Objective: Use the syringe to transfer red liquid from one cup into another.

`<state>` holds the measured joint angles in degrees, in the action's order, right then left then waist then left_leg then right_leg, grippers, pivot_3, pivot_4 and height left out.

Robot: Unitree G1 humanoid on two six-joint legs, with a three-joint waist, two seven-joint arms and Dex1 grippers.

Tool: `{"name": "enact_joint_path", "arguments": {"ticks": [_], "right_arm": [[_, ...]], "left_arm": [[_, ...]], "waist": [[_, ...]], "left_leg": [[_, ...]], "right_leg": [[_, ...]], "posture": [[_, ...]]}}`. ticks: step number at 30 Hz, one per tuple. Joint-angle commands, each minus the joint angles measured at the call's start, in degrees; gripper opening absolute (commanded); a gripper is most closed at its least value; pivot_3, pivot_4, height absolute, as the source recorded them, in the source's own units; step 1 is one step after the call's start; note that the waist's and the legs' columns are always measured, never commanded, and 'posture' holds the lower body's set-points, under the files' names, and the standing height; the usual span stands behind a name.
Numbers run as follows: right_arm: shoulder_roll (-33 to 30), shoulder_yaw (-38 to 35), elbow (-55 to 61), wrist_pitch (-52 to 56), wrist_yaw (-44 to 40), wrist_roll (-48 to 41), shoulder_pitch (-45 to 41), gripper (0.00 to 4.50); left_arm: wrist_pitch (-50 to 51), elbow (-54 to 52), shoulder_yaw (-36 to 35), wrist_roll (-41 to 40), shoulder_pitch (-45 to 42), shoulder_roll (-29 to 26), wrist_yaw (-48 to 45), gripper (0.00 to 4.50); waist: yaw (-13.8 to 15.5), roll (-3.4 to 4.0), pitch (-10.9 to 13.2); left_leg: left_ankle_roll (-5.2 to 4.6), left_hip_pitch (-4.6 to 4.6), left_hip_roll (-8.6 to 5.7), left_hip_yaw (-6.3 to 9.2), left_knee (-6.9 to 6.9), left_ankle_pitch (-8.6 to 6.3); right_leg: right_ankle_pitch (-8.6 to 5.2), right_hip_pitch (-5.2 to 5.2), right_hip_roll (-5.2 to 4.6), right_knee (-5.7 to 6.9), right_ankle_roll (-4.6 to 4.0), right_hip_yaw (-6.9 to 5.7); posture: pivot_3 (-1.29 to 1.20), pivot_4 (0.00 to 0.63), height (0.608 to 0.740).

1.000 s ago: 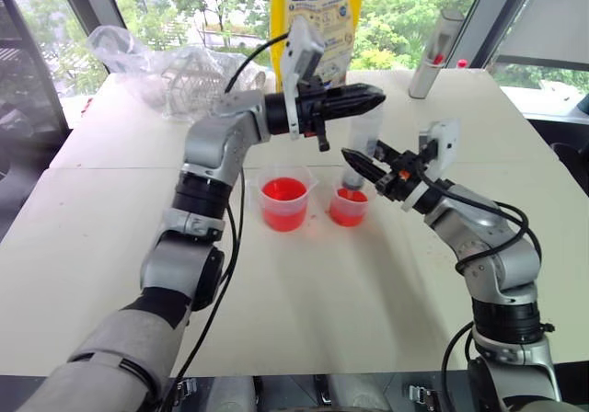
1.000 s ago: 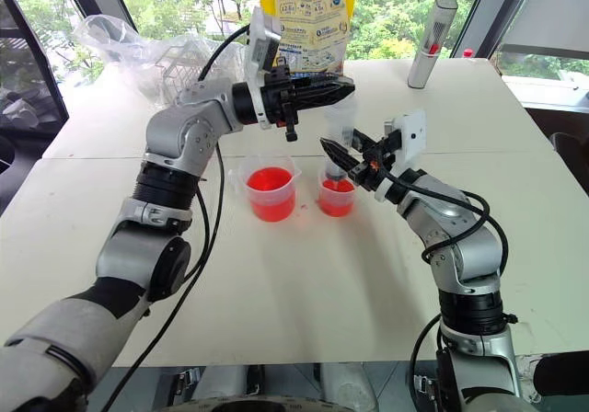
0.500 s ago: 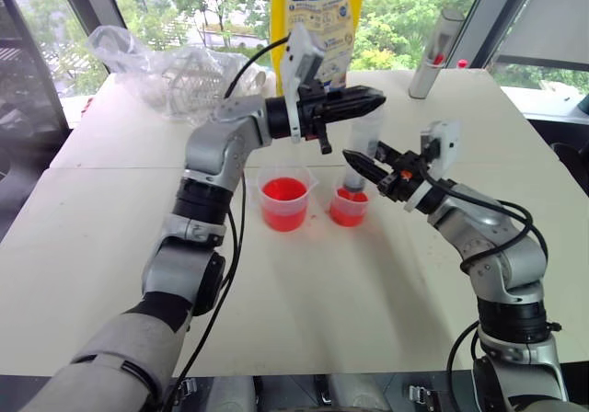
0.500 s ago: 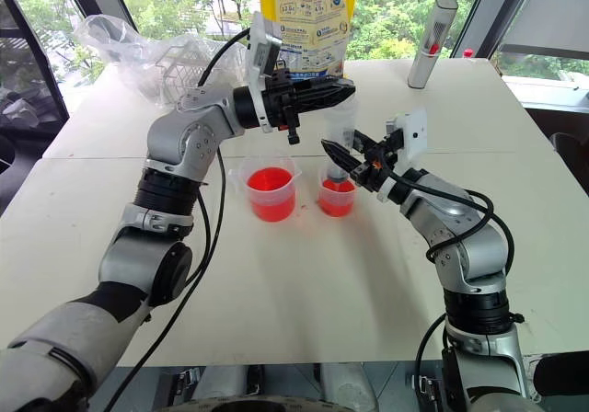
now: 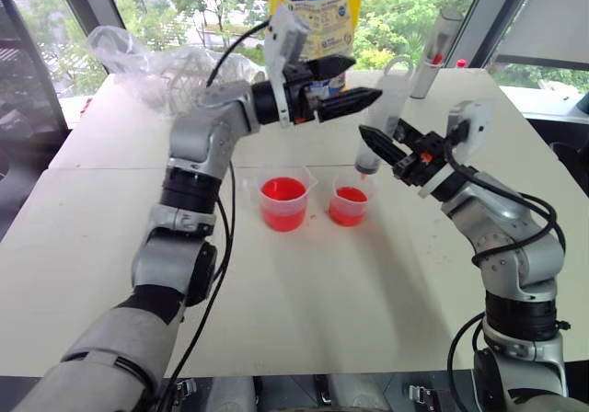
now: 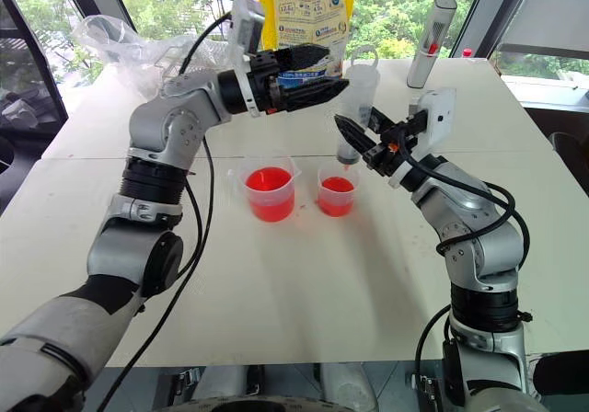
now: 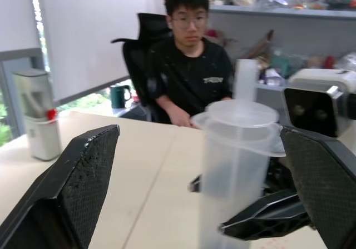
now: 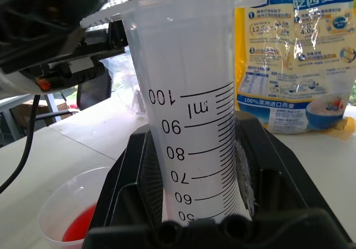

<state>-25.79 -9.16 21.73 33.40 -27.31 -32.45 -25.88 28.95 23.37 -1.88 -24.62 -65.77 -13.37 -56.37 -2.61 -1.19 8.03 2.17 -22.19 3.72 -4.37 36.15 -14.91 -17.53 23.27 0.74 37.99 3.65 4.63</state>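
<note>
Syringe lifted clear of smaller beaker holding red liquid, clenched in right gripper, left gripper released.

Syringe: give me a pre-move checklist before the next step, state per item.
1. Right gripper holds the syringe: ok, jaws shut on the barrel.
2. Left gripper off the plunger: ok, jaws open, beside the syringe top.
3. Syringe tip out of the liquid: ok, tip hangs above the smaller beaker.
4. Smaller beaker holds red liquid: ok.
5. Larger beaker upright: ok.
6. Syringe fully emptied: cannot tell.
7. Table free of spills: not ok, small red drops on it.
</note>
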Motion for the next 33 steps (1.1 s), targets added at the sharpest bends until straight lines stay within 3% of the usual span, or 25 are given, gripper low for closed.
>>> {"name": "enact_joint_path", "arguments": {"ticks": [1,5,10,17,27,30,33], "right_arm": [[0.5,0.0,2.8,-1.1,0.2,-0.8,-1.2,1.37],[0.9,0.2,2.6,-1.1,0.4,-0.9,-1.1,1.37],[0.8,0.9,1.1,-1.0,-0.2,-0.5,-1.2,1.37],[-2.2,0.6,-0.5,2.9,-1.3,-1.3,-4.6,1.37],[-14.7,-6.7,-13.3,33.4,2.6,-10.7,-24.7,1.37],[-20.4,0.8,-27.0,49.4,2.3,-7.0,-35.1,1.37],[-21.5,8.7,-35.0,55.8,2.1,-3.3,-38.6,1.37]], "left_arm": [[1.8,-5.5,-3.7,-2.6,-0.7,-4.4,0.5,4.46],[4.5,-11.8,-3.5,-3.7,3.8,-9.5,-0.6,4.46],[12.3,-28.7,-3.0,-6.6,20.9,-19.9,-2.7,4.46],[15.2,-35.7,-4.2,-9.5,26.3,-22.7,-0.1,4.46],[13.7,-37.3,-2.3,-9.9,27.7,-22.3,1.2,4.46],[12.1,-37.2,-1.4,-9.5,28.3,-21.4,1.6,4.46],[11.1,-37.5,-1.3,-9.6,29.0,-20.8,2.4,4.46]], "waist": [[0.0,0.00,0.0],[0.1,0.03,0.0],[-0.7,0.06,0.0],[0.4,-0.06,0.0],[0.1,-0.04,0.0],[0.1,0.02,0.0],[0.0,-0.10,-0.1]], "left_leg": [[0.00,0.01,0.01,0.01,0.00,0.00],[0.01,0.00,0.04,0.00,-0.01,0.00],[0.01,0.22,0.14,-0.07,-0.11,0.01],[0.08,0.04,-0.01,0.02,0.07,0.04],[0.06,0.05,0.02,0.02,-0.05,0.04],[0.03,0.05,0.03,-0.05,-0.06,0.02],[0.01,0.04,0.02,-0.05,-0.13,0.01]], "right_leg": [[0.00,0.00,0.00,0.00,0.00,0.00],[0.00,-0.01,-0.03,0.00,0.00,-0.01],[0.00,-0.06,-0.17,0.08,-0.01,0.14],[0.00,-0.11,-0.37,0.06,0.00,-0.03],[0.00,-0.03,-0.37,0.01,-0.02,0.05],[0.00,0.03,-0.39,-0.01,-0.03,0.13],[-0.02,0.05,-0.38,-0.09,-0.08,0.15]], "posture": [[0.00,0.150,0.740],[0.00,0.150,0.740],[0.00,0.150,0.740],[0.00,0.150,0.740],[0.00,0.150,0.740],[0.00,0.150,0.740],[0.00,0.150,0.740]]}}
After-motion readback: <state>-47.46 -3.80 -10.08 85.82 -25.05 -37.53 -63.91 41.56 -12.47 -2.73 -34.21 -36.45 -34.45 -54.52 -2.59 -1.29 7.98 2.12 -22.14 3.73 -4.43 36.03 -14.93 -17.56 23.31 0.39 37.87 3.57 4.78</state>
